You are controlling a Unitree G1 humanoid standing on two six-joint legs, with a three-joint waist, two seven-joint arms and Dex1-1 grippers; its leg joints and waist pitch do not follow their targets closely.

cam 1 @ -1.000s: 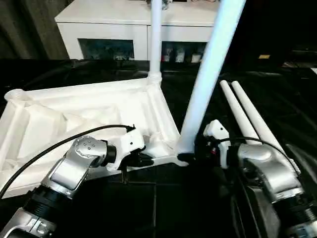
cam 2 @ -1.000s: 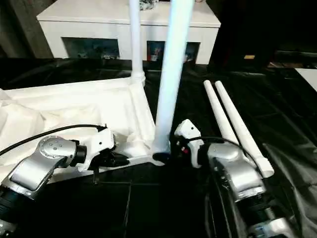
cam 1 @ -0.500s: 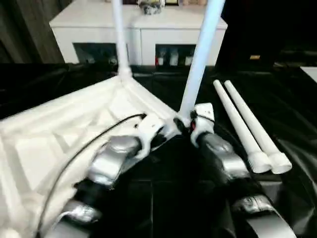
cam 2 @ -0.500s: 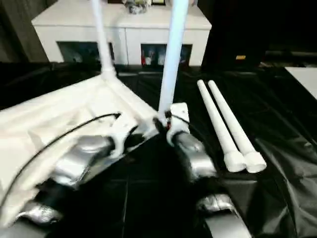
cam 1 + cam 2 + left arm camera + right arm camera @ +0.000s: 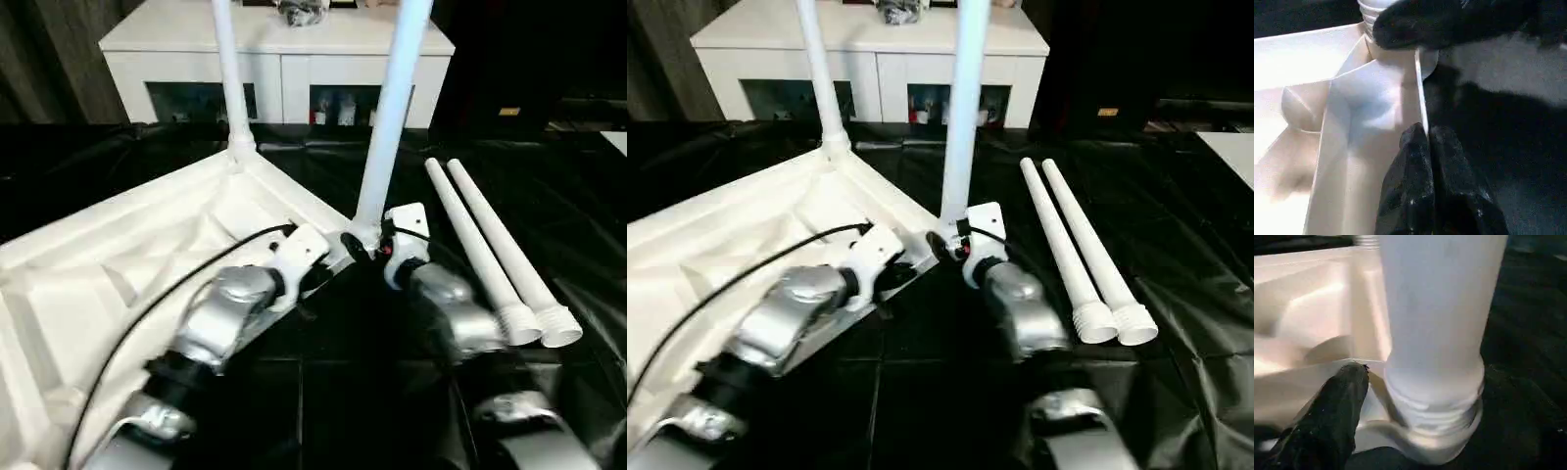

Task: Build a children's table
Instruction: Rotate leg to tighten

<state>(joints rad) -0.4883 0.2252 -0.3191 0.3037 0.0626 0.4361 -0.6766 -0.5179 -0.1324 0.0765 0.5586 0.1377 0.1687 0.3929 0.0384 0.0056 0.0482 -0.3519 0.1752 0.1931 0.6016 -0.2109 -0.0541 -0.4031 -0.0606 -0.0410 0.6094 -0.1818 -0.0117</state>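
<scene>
My left gripper, fingers pressed together, rests on the tabletop rim. My right gripper stands open around the near upright leg, seated in its corner socket.

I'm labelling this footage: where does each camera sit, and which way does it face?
Left and right eye views: on the head, looking down past both silver forearms at the upturned tabletop.
Left wrist view: along the shut left gripper at the tabletop's edge.
Right wrist view: close on the near leg in its corner socket.
Shared: both wrist views show that socket.
</scene>
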